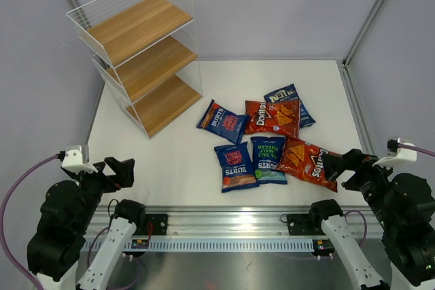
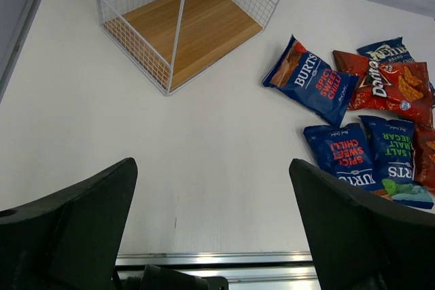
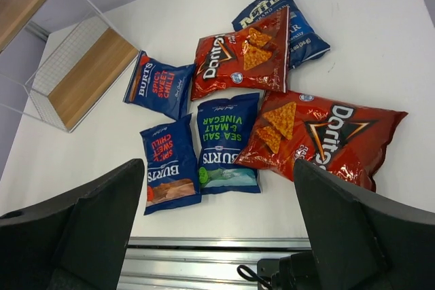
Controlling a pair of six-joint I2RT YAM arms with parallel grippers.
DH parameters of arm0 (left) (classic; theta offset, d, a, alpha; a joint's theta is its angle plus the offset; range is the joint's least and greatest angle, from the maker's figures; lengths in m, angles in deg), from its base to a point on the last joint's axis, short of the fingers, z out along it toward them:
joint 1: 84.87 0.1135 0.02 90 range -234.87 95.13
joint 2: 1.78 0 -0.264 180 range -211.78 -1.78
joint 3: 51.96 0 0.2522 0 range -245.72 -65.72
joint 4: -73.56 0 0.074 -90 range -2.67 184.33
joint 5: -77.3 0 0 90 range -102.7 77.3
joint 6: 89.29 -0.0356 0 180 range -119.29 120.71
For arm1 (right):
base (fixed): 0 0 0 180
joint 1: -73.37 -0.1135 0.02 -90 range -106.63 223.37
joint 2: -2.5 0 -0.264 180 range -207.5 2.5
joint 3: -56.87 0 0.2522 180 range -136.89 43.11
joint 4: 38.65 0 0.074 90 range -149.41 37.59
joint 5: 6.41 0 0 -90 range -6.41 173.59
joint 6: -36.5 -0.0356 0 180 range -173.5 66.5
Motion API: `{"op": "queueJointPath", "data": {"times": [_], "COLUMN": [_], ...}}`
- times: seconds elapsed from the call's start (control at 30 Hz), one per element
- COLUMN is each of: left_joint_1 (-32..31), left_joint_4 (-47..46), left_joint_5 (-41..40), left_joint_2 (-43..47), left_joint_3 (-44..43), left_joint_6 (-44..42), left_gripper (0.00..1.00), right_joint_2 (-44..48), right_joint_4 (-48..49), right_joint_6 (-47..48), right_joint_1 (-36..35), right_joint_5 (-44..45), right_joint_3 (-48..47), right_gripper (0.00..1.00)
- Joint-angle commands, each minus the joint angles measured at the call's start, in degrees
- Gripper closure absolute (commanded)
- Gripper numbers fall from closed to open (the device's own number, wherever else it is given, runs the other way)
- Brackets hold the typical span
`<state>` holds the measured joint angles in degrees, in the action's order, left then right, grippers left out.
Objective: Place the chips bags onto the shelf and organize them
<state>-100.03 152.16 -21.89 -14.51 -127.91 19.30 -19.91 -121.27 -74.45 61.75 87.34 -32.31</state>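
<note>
Six chips bags lie flat in a cluster on the white table. Two red Doritos bags (image 1: 273, 117) (image 1: 311, 161), a blue Kettle bag (image 1: 291, 102) and three blue Burts bags (image 1: 222, 122) (image 1: 235, 166) (image 1: 268, 159) also show in the right wrist view (image 3: 241, 60). The white wire shelf (image 1: 139, 49) with wooden boards stands at the back left, its boards bare. My left gripper (image 1: 121, 171) is open and empty above the near left edge. My right gripper (image 1: 343, 166) is open and empty above the near right edge, beside the right Doritos bag.
A metal rail (image 1: 224, 221) runs along the table's near edge. Grey walls enclose the table at the back and sides. The shelf's bottom tier (image 2: 183, 28) shows in the left wrist view, beyond bare table (image 2: 170, 147).
</note>
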Motion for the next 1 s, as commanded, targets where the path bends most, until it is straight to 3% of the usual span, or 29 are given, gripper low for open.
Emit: {"op": "queueJointPath", "data": {"times": [0.0, 0.17, 0.3, 0.4, 0.57, 0.67, 0.7, 0.73, 0.97], "left_joint_1": [0.22, 0.22, 0.13, 0.22, 0.22, 0.22, 0.22, 0.22, -0.57], "left_joint_4": [-2.17, -2.7, -3.84, -5.42, -6.74, -5.34, -4.73, -3.24, -1.73], "left_joint_5": [1.9, 2.6, 4.35, 8.48, 17.96, 19.47, 19.47, 19.3, 19.21], "left_joint_2": [0.78, 0.96, 1.22, 1.92, 2.27, 2.1, 1.84, 1.57, 0.08], "left_joint_3": [0.41, 1.02, 2.6, 4.27, 6.73, 7.88, 7.7, 7.35, 6.21], "left_joint_6": [-0.57, -0.4, 0.92, 2.68, 4.88, 3.92, 3.13, 1.55, -0.66], "left_gripper": [0.01, 0.01, 0.01, 0.01, 0.01, 0.01, 0.01, 0.01, 0.01], "right_joint_2": [0.0, 0.0, -0.95, -10.42, -20.46, -29.41, -34.84, -37.24, -45.34], "right_joint_4": [0.4, 5.91, 19.77, 28.47, 39.06, 46.34, 47.67, 48.81, 58.13], "right_joint_6": [0.38, -0.4, -7.86, -10.16, -8.94, -7.79, -8.14, -7.79, -5.25], "right_joint_1": [-0.34, -0.34, -0.34, -0.34, 0.45, 7.72, 13.49, 14.86, 17.32], "right_joint_5": [1.62, -8.56, -10.33, -10.97, 0.54, -8.11, -11.36, -16.09, -18.86], "right_joint_3": [-1.14, 5.0, 15.1, 22.4, 28.05, 29.01, 29.53, 29.71, 30.86], "right_gripper": [0.01, 0.0, 0.01, 0.0, 0.01, 0.0, 0.01, 0.0, 0.01]}}
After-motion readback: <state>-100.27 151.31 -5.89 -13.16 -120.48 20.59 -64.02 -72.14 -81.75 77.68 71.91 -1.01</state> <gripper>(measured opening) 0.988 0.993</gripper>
